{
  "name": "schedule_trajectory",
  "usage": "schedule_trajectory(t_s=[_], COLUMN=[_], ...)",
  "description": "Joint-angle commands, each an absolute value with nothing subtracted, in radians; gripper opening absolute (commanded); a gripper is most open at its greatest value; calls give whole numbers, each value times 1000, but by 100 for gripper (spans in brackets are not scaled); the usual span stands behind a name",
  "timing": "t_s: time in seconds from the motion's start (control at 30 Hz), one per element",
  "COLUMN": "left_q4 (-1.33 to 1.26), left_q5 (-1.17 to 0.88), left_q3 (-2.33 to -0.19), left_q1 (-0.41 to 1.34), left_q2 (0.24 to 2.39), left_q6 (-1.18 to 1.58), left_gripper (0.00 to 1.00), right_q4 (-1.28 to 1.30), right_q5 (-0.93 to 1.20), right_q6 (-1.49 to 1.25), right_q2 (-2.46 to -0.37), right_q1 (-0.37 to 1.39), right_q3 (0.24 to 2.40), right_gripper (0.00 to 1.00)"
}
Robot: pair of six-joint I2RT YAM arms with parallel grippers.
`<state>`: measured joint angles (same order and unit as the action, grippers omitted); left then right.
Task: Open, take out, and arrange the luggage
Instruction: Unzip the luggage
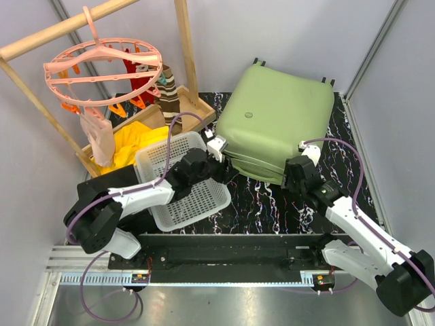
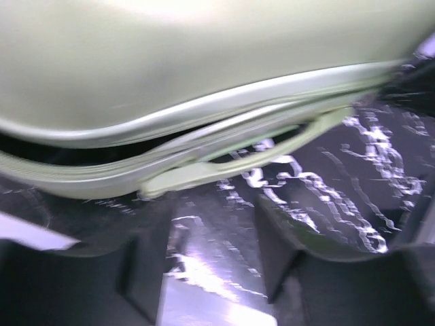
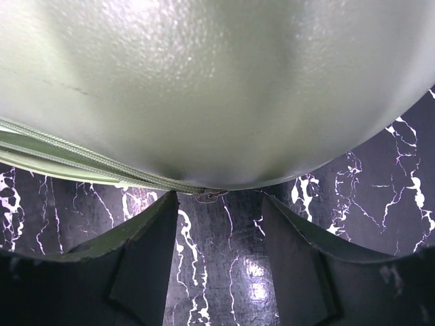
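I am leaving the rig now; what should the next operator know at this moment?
Left gripper: open, empty, at the suitcase's near left corner.
Right gripper: open, empty, at its near right corner, by the zip pull.
Suitcase: flat on the table, slightly ajar on the left gripper's side.
Done: opened a crack only.
Left: open it fully, take things out, arrange.

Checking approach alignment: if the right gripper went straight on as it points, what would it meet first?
Most likely the luggage: its green shell, near the zip seam, sits directly ahead of the right gripper, whose jaws stand open. Exact depth is unclear.
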<state>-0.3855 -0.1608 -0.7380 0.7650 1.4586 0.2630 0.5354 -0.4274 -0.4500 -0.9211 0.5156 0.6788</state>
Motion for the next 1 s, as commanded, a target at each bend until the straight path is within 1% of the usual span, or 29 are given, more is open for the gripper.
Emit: schedule_trajectory(t_s=[0.0, 0.07, 0.13, 0.17, 0.2, 0.23, 0.3, 0.43, 0.53, 0.63, 0.73, 0.8, 0.97], left_q4=[-387, -409, -457, -475, -494, -546, -598, -727, -799, -833, -828, -807, -781], left_q5=[-97, -51, -3, 30, 82, 98, 130, 114, 106, 130, 202, 266, 324], left_q3=[-772, -772, -766, -761, -752, -747, -744, -765, -775, -788, -801, -808, -816], left_q1=[863, 929, 965, 998, 1014, 1028, 1055, 1068, 1068, 1068, 1068, 1068, 1065], left_q2=[1393, 1390, 1419, 1436, 1451, 1494, 1537, 1676, 1768, 1825, 1830, 1825, 1844], left_q6=[304, 369, 478, 521, 566, 653, 740, 979, 1073, 1124, 1129, 1132, 1163], left_gripper=[60, 66, 68, 75, 76, 77, 79, 80, 80, 80, 80, 81, 82], right_q4=[488, 476, 463, 457, 440, 427, 402, 391, 390, 387, 377, 370, 354], right_q5=[-482, -486, -511, -520, -523, -514, -502, -497, -483, -482, -463, -453, -474], right_q6=[-457, -465, -468, -474, -476, -479, -488, -514, -520, -532, -564, -575, -609], right_q2=[-908, -905, -904, -900, -897, -891, -887, -867, -856, -827, -816, -825, -888], right_q1=[511, 511, 511, 512, 511, 511, 511, 512, 511, 511, 511, 511, 511], right_q3=[670, 660, 655, 652, 650, 638, 627, 615, 611, 595, 575, 571, 565], right_gripper=[63, 63, 62, 62, 62, 61, 59, 59, 59, 58, 56, 55, 54])
